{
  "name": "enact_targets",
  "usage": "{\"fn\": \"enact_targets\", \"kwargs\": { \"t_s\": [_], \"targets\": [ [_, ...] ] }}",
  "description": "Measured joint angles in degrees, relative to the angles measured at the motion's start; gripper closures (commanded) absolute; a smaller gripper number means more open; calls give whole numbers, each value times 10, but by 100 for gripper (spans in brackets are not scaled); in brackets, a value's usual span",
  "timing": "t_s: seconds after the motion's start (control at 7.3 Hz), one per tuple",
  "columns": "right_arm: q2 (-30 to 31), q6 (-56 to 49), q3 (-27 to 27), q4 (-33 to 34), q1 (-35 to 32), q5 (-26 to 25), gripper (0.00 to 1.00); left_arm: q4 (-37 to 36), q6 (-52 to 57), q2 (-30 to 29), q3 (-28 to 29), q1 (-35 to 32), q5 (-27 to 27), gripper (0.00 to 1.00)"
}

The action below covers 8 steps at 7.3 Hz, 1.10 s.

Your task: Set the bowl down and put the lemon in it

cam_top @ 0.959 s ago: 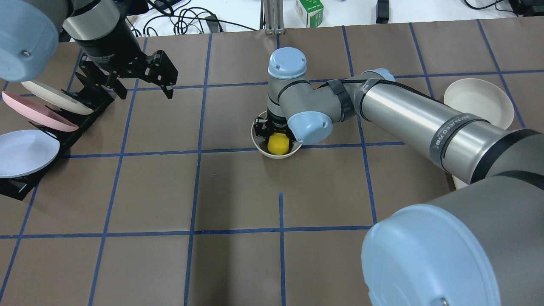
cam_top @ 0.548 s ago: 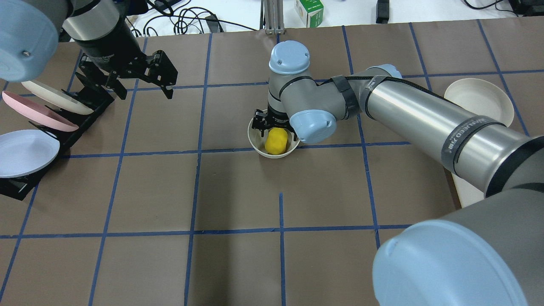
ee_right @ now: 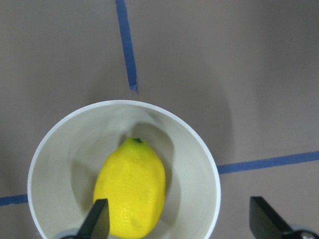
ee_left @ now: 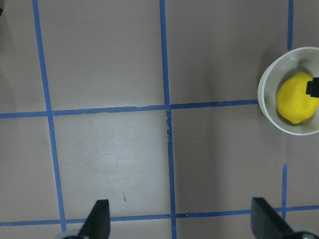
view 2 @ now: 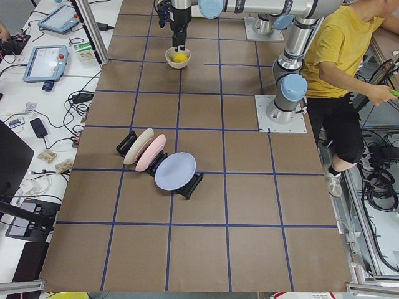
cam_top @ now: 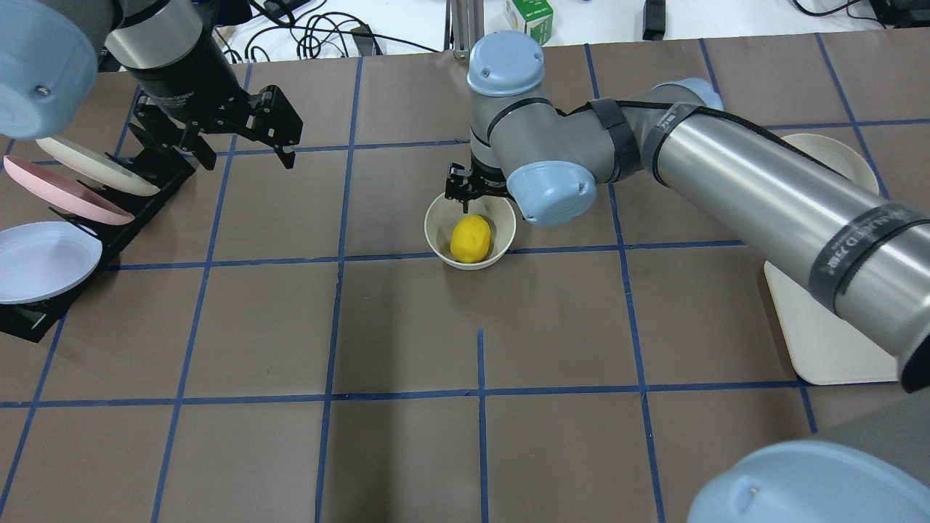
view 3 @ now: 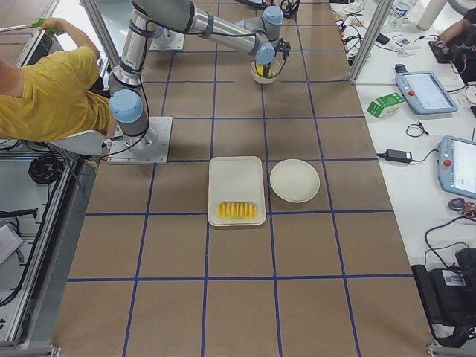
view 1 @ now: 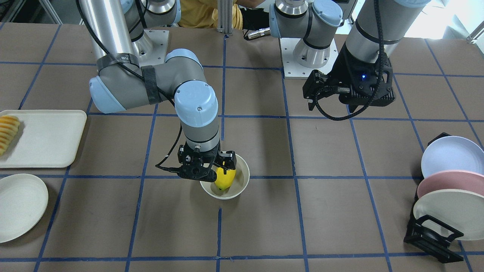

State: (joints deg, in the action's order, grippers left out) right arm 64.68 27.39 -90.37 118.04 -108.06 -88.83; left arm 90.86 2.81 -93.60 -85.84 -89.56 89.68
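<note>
The off-white bowl (cam_top: pixel 431 231) stands upright near the table's middle, and shows in the front view (view 1: pixel 244 176). The yellow lemon (cam_top: pixel 471 238) lies inside it, free of any finger, and shows in the front view (view 1: pixel 224 180) and the right wrist view (ee_right: pixel 132 194). My right gripper (cam_top: pixel 474 192) is open and empty, raised above the bowl. My left gripper (cam_top: pixel 251 156) is open and empty, hovering at the far left by the plate rack. The left wrist view shows the bowl (ee_left: pixel 263 97) and lemon (ee_left: pixel 294 98) at its right edge.
A black rack (cam_top: pixel 109 232) with three tilted plates stands at the left edge. A pale tray (view 1: pixel 45 139) with a ridged bread roll and a flat plate (view 1: pixel 19 206) lie on my right side. A person in yellow (view 3: pixel 52 82) stands behind the bases.
My right gripper has lifted off the lemon. The lemon stays in the bowl. The left arm has not moved.
</note>
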Motion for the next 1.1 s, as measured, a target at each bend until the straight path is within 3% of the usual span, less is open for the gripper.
{"fn": "enact_targets", "kwargs": {
  "t_s": [0.27, 0.82, 1.1],
  "targets": [
    [39, -7, 1, -46, 33, -2, 0, 0, -1, 0, 4, -1, 0, 0],
    [138, -101, -6, -135, 167, 1, 0, 4, -3, 9, 8, -5, 5, 0],
    [183, -121, -11, -163, 187, -2, 0, 6, -3, 11, 7, -5, 5, 0]
  ]
}}
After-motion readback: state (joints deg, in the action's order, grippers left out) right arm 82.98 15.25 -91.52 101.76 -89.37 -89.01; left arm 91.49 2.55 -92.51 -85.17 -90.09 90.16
